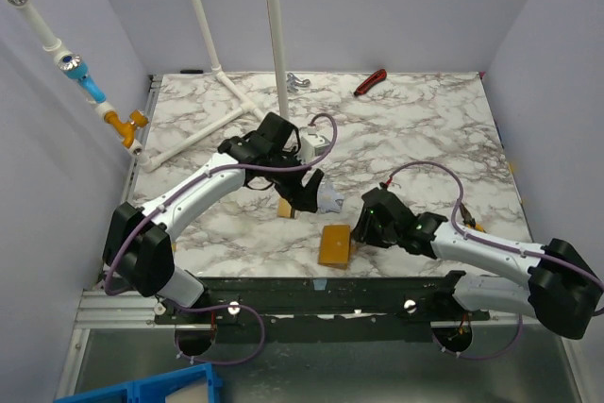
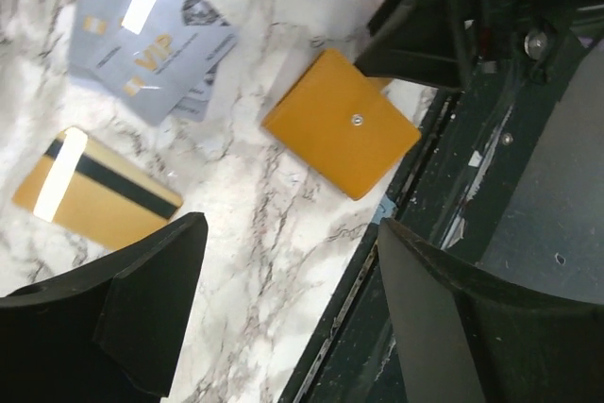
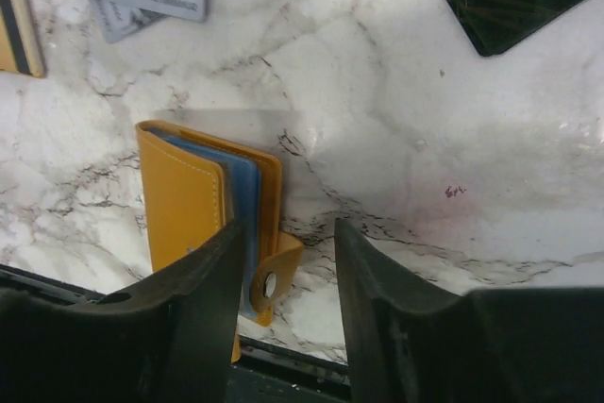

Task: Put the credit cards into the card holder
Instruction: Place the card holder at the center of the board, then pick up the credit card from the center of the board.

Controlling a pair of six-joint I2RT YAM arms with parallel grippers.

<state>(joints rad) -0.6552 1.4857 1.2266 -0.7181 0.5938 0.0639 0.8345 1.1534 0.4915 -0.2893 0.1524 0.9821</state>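
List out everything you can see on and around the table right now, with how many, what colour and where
grey-blue cards: at least two, pale grey-blue, overlapping in a loose stack mid-table below the left gripper
gold card: one, gold-tan with a dark stripe, lying flat beside the grey-blue stack
card holder: one, mustard yellow with a snap tab, near the front edge
red-handled tool: one, red and black, far edge
white pipe frame: one, white, far left
blue bin: one, blue, below the table at left
left gripper: open, above the cards
right gripper: partly open, at the card holder
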